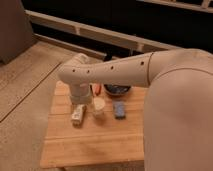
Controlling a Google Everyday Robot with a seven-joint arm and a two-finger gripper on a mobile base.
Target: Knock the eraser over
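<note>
The gripper (pixel 79 102) hung low over the left of the bench (pixel 90 146), its state not discernible, just above the pale block judged to be the eraser (pixel 77 115), so a loose sweep risked toppling the adjacent white cup (pixel 99 106) instead.
</note>
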